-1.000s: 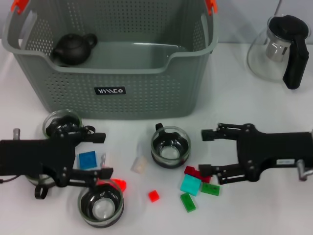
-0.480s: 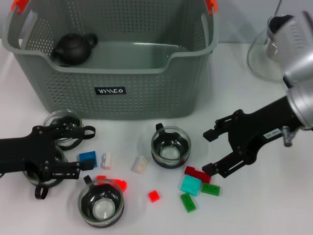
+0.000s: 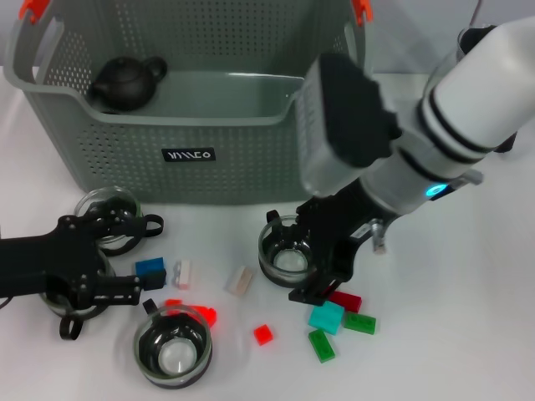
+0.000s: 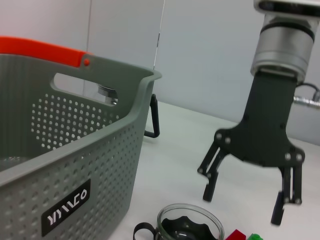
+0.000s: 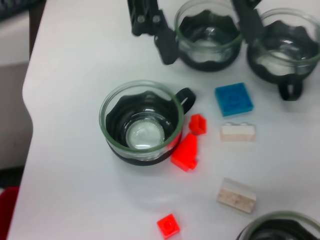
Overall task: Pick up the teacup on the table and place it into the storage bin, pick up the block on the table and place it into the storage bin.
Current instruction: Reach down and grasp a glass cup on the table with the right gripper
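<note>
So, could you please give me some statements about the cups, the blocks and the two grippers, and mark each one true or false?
1. A dark teapot sits inside the storage bin. True.
2. The right gripper holds a teacup above the bin. False: it is open, low over the centre teacup on the table.
3. The blue block lies on the table. True.
4. All teacups are already in the bin. False: they stand on the table.
5. The left gripper is open. True.

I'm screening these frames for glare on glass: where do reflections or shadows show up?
Right wrist view: a bright reflection in the front teacup's base, with a faint shadow on the table beside it. Head view: the same glint in that cup, and soft shadows throughout.
</note>
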You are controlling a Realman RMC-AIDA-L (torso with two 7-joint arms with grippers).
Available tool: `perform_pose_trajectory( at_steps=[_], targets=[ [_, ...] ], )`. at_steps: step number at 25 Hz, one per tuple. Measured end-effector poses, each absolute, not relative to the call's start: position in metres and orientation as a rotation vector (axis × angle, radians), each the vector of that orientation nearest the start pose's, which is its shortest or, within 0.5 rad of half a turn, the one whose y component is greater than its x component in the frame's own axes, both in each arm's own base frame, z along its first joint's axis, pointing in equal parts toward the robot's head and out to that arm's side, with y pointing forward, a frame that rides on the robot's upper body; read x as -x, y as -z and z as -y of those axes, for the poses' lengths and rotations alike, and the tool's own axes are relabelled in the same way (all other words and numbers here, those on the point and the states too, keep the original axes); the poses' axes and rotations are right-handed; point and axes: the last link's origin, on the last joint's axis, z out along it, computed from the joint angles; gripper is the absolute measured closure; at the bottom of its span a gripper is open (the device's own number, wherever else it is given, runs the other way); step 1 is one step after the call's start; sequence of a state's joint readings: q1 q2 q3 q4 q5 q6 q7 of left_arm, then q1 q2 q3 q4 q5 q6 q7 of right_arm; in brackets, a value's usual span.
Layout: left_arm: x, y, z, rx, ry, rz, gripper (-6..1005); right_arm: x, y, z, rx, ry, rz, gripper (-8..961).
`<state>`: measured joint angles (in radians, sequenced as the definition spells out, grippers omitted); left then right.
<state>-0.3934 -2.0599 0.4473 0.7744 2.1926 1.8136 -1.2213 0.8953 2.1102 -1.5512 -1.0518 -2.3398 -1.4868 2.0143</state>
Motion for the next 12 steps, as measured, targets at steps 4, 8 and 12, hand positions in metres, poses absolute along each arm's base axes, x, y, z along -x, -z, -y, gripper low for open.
perform_pose_trajectory(
  at_steps=[4,8,12],
  targets=[
    [0.312,-0.042,-0.270,2.732,0.641,0.534,141,-0.096,0.094,-0.350,3.090,0.550,0.090,37],
    [0.311,-0.042,-0.271,2.727,0.647,0.533,141,-0.104,0.105,-0.346,3.080,0.603,0.092,38],
    [0.310,-0.043,-0.272,2.723,0.654,0.526,141,-0.112,0.114,-0.346,3.057,0.629,0.084,38]
  ],
)
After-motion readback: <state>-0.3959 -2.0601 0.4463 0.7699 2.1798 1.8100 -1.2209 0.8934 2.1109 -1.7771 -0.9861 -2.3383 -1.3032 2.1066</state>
